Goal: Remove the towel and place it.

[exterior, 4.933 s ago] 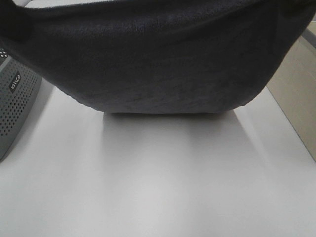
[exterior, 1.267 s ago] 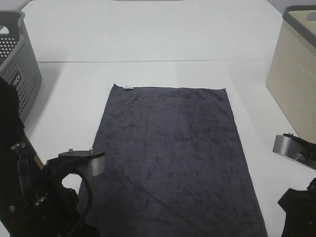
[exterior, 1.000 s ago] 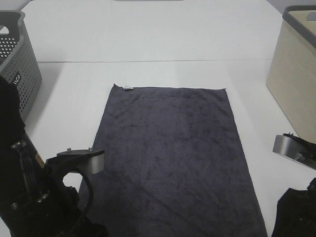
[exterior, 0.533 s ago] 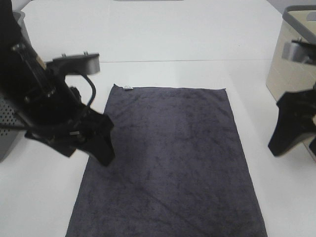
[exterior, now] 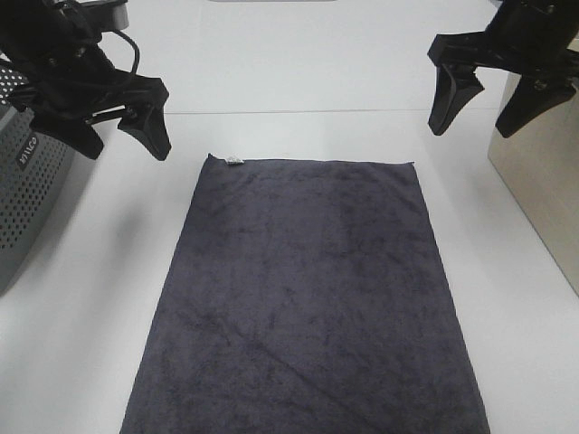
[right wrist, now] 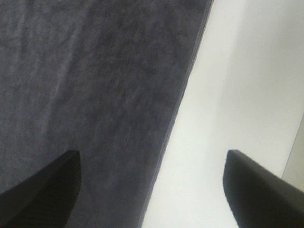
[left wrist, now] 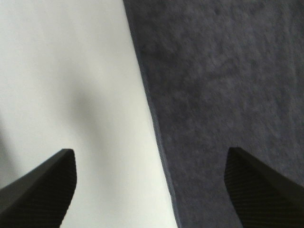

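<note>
The dark charcoal towel [exterior: 308,289] lies flat and spread out on the white table [exterior: 298,72], with its small tag [exterior: 234,162] at the far left corner. My left gripper [exterior: 122,143] hangs open and empty above the table, just left of that corner. My right gripper [exterior: 475,119] hangs open and empty just right of the towel's far right corner. In the left wrist view the towel's long edge [left wrist: 156,128] runs between the spread fingertips [left wrist: 42,185]. The right wrist view shows the towel's other edge [right wrist: 183,99] between its fingertips [right wrist: 261,190].
A grey perforated basket [exterior: 27,181] stands at the left edge of the table. A beige basket [exterior: 543,181] stands at the right edge, close behind my right gripper. Bare white table surrounds the towel.
Earlier the towel hung up in front of the camera; now it lies flat. In the last second both arms came down from the near edge and moved to the towel's far corners, open.
</note>
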